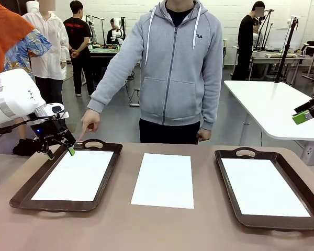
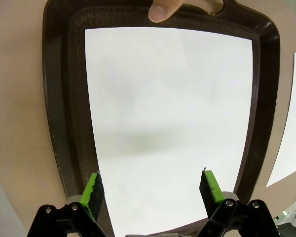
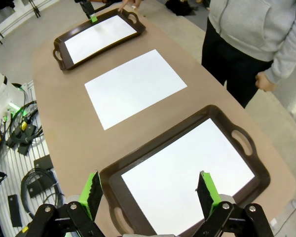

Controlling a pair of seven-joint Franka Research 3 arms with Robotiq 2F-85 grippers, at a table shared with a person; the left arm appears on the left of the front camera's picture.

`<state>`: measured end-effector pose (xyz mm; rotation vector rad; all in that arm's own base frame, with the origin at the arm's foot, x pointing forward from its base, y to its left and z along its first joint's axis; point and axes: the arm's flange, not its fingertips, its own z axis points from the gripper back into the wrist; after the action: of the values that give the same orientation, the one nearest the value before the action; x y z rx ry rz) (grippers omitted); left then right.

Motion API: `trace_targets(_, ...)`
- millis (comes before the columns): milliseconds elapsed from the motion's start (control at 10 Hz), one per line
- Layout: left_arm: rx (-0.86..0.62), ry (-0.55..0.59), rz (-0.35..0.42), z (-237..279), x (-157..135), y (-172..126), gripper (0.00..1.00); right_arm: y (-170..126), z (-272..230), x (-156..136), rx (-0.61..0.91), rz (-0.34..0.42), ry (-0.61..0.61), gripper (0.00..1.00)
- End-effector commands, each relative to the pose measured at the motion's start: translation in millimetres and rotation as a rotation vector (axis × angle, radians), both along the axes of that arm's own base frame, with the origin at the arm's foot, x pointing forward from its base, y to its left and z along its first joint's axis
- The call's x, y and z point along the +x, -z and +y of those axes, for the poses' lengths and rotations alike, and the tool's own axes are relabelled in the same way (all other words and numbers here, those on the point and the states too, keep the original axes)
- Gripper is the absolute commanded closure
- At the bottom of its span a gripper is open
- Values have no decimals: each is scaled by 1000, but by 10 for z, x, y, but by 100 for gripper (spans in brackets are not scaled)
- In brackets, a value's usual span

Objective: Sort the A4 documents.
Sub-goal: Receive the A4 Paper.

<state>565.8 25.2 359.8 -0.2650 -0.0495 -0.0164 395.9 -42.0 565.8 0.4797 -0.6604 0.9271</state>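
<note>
Your left claw (image 1: 60, 152) hangs over the left tray (image 1: 22, 194), jaws apart, gripping nothing. That tray sits by the left edge of the surface (image 1: 146, 230). The first sheet (image 1: 73, 175) lies flat in it. A person's hand (image 1: 90, 121) puts a fingertip at that sheet's far edge. The second sheet (image 1: 163, 180) lies bare mid-surface, between the trays. The third sheet (image 1: 264, 186) lies in the right tray (image 1: 223, 172) by the right edge. Your right claw (image 3: 150, 190) hangs high above that tray, jaws apart, empty.
</note>
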Motion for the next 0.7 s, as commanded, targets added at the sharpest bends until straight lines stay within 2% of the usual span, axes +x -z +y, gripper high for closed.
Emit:
trace_targets(0,0,0,0,0,0,0,0,6,14,-1,3,2,-2,0)
trace_targets(300,11,16,-181,73,-569,-642,0,6,14,-1,3,2,-2,0)
trace_targets(400,31,9,-223,105,-763,-796,0,6,14,-1,3,2,-2,0)
trace_targets(600,-9,82,-303,104,-1010,-1016,0,6,14,-1,3,2,-2,0)
